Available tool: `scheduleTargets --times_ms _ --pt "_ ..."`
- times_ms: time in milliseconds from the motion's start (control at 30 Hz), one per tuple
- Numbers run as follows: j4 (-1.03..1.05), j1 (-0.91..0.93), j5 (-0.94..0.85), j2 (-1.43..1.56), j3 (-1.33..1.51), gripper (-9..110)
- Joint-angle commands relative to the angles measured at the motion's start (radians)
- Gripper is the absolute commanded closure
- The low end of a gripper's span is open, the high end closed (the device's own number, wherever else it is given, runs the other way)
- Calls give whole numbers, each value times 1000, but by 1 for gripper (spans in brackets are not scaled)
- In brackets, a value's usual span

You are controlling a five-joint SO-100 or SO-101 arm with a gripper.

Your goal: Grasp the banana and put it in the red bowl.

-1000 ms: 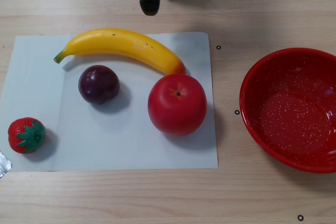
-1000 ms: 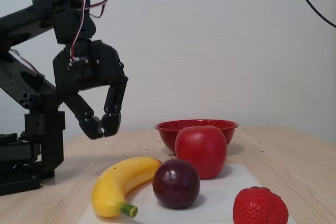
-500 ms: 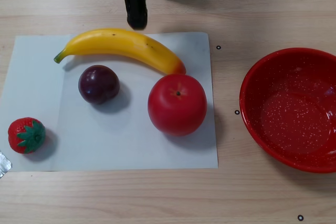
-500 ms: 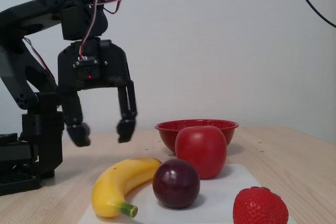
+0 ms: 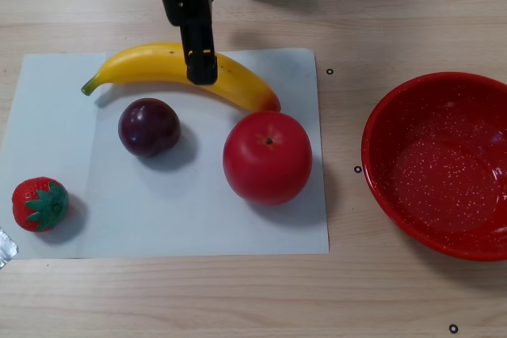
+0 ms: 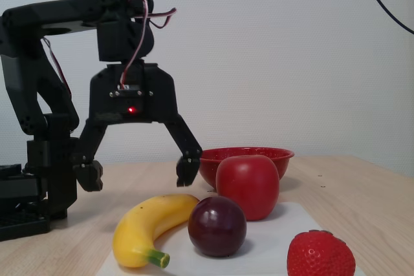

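The yellow banana [image 5: 158, 65] lies curved across the far part of a white sheet, green stem to the left and orange-red end by the apple; it also shows in the fixed view [image 6: 152, 224]. My black gripper [image 6: 139, 174] hangs over it, jaws spread wide and empty, with its fingertips [image 6: 187, 171] a little above the banana. In the other view one finger [image 5: 200, 61] crosses over the banana's middle. The red bowl [image 5: 380, 140] stands empty on the table to the right of the sheet; its rim [image 6: 272, 154] shows behind the apple in the fixed view.
A red apple [image 5: 267, 157] [image 6: 248, 185] sits near the banana's orange end. A dark plum [image 5: 149, 127] [image 6: 217, 225] lies just in front of the banana. A strawberry [image 5: 40, 204] [image 6: 321, 254] is at the sheet's [image 5: 198, 219] near left corner. The arm's base [image 6: 39, 185] stands behind.
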Motion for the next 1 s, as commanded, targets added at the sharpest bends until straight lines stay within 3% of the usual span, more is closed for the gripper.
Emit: scheduleTargets --times_ms 0,300,967 --pt "-32 8 -5 -2 -103 34" --pt "-26 9 28 -115 -164 27" --pt "-28 28 51 -342 -278 25"
